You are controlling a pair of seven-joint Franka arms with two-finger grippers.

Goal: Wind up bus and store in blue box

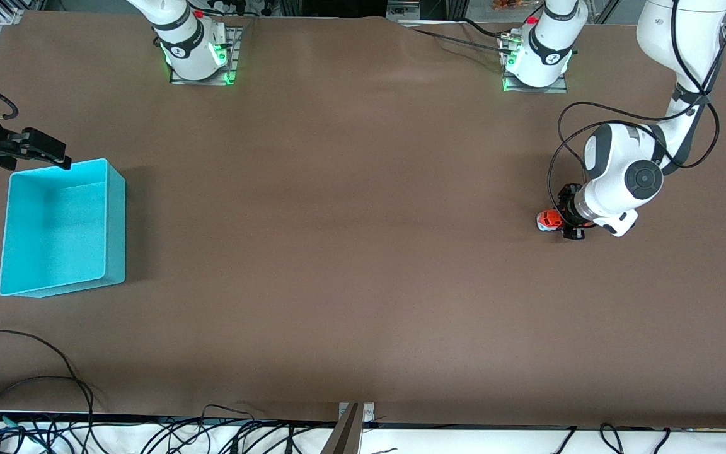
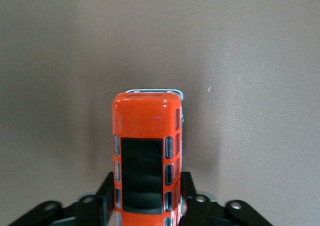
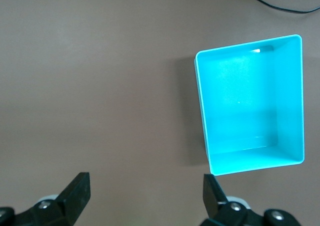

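The bus [image 1: 549, 219], with an orange roof and a dark roof panel, is at the left arm's end of the table. My left gripper [image 1: 568, 222] is closing on it low at the table surface. In the left wrist view the black fingers [image 2: 186, 190] are at both sides of the bus [image 2: 146, 136], whose rear part is between them. The blue box [image 1: 116, 221] stands empty at the right arm's end. My right gripper [image 1: 40, 150] is open and empty, above the table beside the box's farther edge. The right wrist view shows the box [image 3: 250, 162] beside the open gripper [image 3: 145, 186].
Brown table cover with a slight ridge near the arms' bases. Loose black cables [image 1: 54, 372] lie along the table's edge nearest the front camera. A black cable [image 3: 280, 4] lies on the table near the box.
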